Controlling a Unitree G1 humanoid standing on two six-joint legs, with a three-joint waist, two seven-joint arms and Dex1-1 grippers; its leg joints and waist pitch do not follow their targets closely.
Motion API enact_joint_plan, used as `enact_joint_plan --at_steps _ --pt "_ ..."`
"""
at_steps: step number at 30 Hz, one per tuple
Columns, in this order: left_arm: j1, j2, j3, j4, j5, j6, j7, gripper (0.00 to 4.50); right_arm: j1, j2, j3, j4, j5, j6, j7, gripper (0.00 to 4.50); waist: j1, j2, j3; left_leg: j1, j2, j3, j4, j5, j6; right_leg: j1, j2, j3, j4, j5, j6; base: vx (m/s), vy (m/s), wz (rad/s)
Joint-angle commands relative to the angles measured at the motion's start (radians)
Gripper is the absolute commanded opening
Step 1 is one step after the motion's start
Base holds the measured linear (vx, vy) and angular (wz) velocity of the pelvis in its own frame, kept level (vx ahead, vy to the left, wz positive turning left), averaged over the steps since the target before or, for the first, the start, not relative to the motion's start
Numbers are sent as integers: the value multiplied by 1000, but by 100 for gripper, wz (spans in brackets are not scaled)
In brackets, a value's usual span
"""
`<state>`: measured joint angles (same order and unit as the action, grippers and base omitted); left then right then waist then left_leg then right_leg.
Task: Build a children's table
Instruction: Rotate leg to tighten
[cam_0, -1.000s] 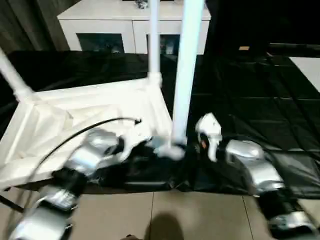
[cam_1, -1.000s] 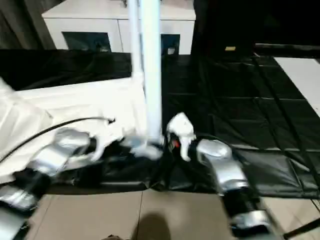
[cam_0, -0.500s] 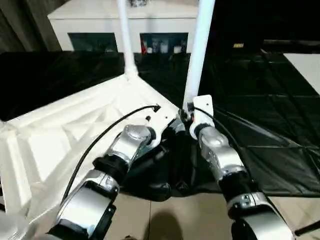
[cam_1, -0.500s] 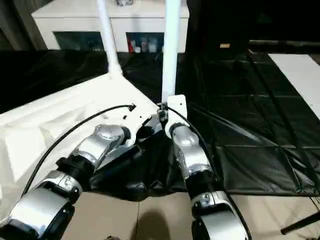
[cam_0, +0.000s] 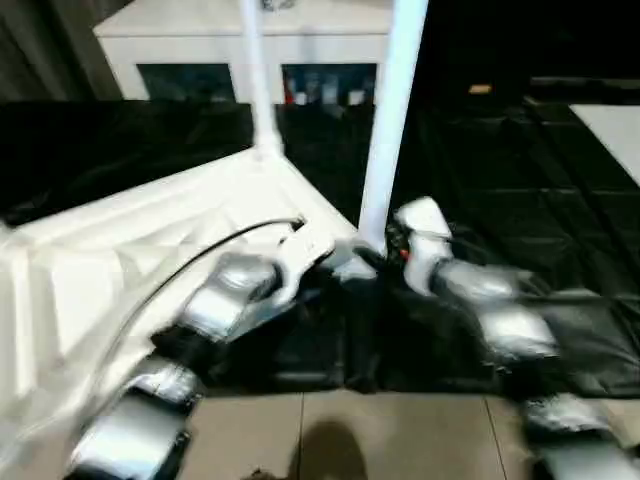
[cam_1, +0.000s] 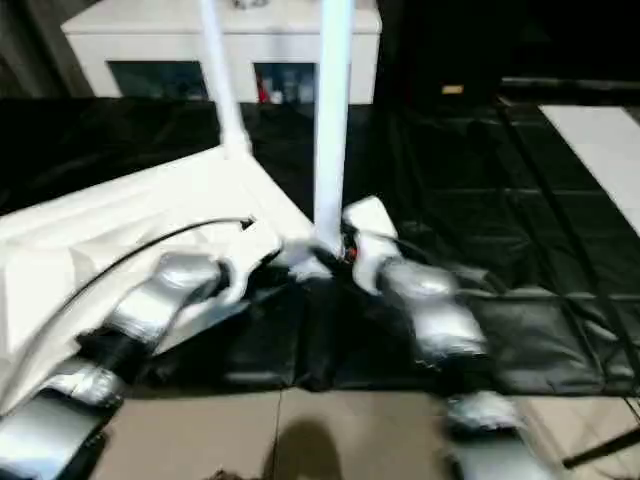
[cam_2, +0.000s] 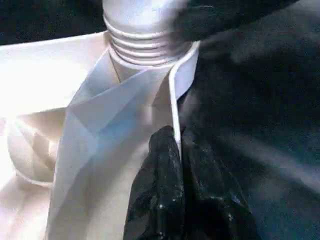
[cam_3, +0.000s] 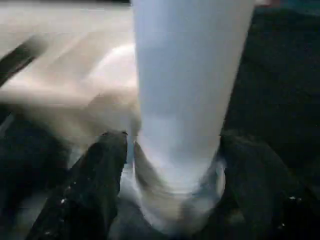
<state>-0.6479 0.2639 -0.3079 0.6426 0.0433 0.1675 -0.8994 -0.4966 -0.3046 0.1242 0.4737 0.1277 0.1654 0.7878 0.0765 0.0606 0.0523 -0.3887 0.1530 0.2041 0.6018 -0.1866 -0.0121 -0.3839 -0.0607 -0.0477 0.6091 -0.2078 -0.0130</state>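
- The right gripper is still at the near leg, its fingers now spread either side of the base, gripping nothing.
- The left gripper pinches the table top's near rim, steadying it on the black cover.

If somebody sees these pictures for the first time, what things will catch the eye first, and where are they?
First, the white table top lying upside down on the black-covered table, with two white legs rising from it: the near leg at its corner and the far leg behind. Next, both hands at the near leg's base: the left hand pinches the top's rim, and the right hand's fingers flank the leg.
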Motion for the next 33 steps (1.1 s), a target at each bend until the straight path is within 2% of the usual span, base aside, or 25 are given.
enact_joint_plan --at_steps 1,2,6,8,9,11,14,15,19,21,24,26,27,33 --pt "35 21 -44 -59 -18 -29 -111 0 19 -26 53 -63 24 -3 139 314 6 -7 -68 22 95 -46 -68 -157 104 42 -103 47 -58 -19 -261 0 0 0" --pt "59 46 -54 -111 -38 -20 -168 0 31 -62 65 -88 36 -2 194 314 8 -9 -64 20 96 -46 -71 -174 100 41 -106 49 -61 -49 -263 0 0 0" --pt "84 85 -72 -170 -43 -10 -222 0 44 -106 79 -115 41 -9 265 314 17 -5 -59 34 97 -42 -75 -234 58 26 -103 53 -77 -190 -253 0 0 0" --pt "104 131 -88 -217 -36 -15 -276 0 41 -133 81 -120 27 -28 299 314 21 -5 -58 37 99 -45 -79 -252 39 23 -104 55 -78 -217 -246 0 0 0" --pt "108 139 -89 -227 -34 -16 -284 0 36 -136 80 -121 29 -26 303 314 20 -4 -58 33 98 -45 -81 -248 33 25 -101 54 -74 -207 -242 0 0 0" --pt "113 152 -92 -244 -31 -14 -296 0 35 -141 84 -130 36 -24 321 314 22 -5 -60 35 97 -45 -81 -242 29 25 -102 54 -73 -189 -241 0 0 0" --pt "112 158 -93 -248 -27 -14 -299 0 34 -144 106 -131 24 -44 340 314 21 -6 -61 30 94 -45 -79 -223 34 28 -102 53 -70 -164 -242 0 0 0" --pt "108 160 -95 -248 -24 -13 -297 0 34 -148 128 -126 1 -65 352 314 22 -9 -63 27 93 -45 -76 -199 41 30 -105 53 -68 -137 -246 0 0 0" --pt "102 161 -95 -250 -24 -10 -293 0 34 -151 147 -120 -20 -85 364 314 22 -9 -65 25 92 -44 -72 -170 61 31 -103 51 -64 -103 -251 0 0 0" --pt "102 161 -95 -250 -24 -9 -293 0 34 -150 148 -118 -23 -87 366 314 22 -9 -65 25 93 -45 -72 -174 62 31 -102 50 -64 -110 -251 0 0 0" --pt "100 164 -93 -251 -22 -9 -290 0 27 -149 150 -101 -25 -94 363 278 22 -8 -64 26 93 -45 -73 -184 61 31 -102 50 -66 -132 -250 0 0 0" --pt "101 166 -93 -252 -22 -8 -289 0 25 -148 150 -96 -25 -95 363 278 22 -9 -65 26 93 -45 -72 -180 60 31 -102 51 -66 -128 -250 0 0 0" --pt "102 166 -93 -252 -22 -8 -289 0 25 -148 150 -96 -25 -95 364 263 22 -9 -65 26 92 -45 -72 -178 62 32 -101 50 -65 -125 -250 0 0 0" --pt "107 178 -98 -252 -18 -6 -299 0 31 -155 156 -99 -31 -97 388 256 23 -9 -67 25 92 -45 -69 -158 72 33 -101 49 -62 -97 -254 0 0 0"
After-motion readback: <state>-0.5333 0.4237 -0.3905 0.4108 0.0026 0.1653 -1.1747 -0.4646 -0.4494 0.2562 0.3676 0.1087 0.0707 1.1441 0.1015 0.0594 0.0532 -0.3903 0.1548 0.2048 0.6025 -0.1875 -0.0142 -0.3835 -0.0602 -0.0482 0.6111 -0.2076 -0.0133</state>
